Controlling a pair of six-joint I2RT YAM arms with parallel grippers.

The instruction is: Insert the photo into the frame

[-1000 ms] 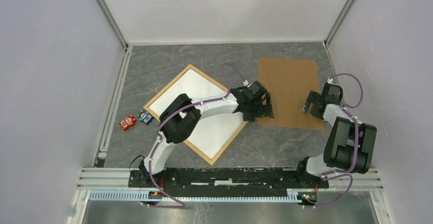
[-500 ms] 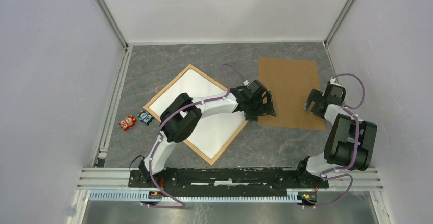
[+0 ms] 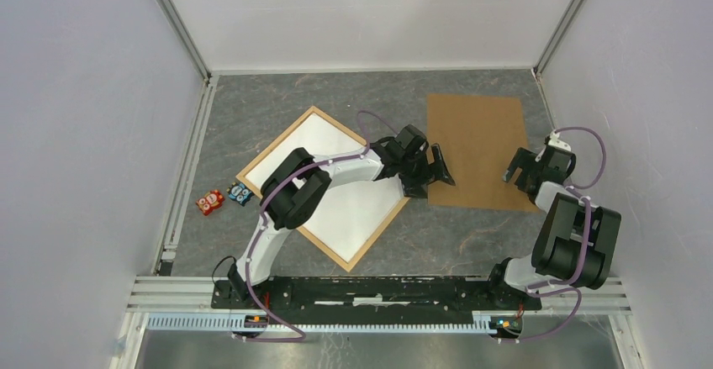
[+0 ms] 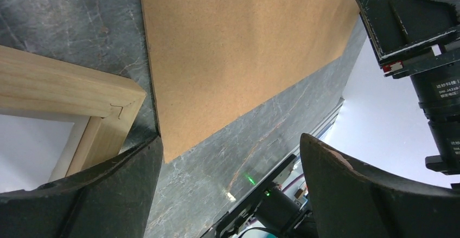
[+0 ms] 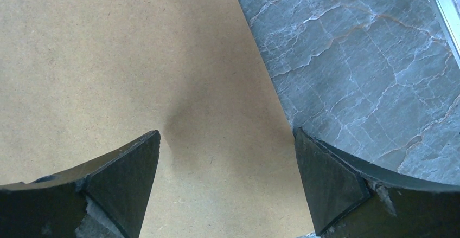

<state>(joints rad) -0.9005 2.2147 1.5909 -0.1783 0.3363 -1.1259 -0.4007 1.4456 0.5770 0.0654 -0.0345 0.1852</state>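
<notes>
The photo [image 3: 324,138] lies white side up inside the frame [image 3: 279,144] on the counter [image 3: 244,108], so it looks put in. The left fingers [image 4: 374,194] are wide apart, holding nothing, just past the frame's corner. The right fingers [image 5: 336,189], wide apart too, hang over the edge of the brown board [image 3: 475,146], far from the photo.

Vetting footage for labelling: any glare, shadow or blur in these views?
Top external: even light, sharp, no glare on the frame. Left wrist: green glint on the table, wall bright. Right wrist: faint shadow on the backing board.
</notes>
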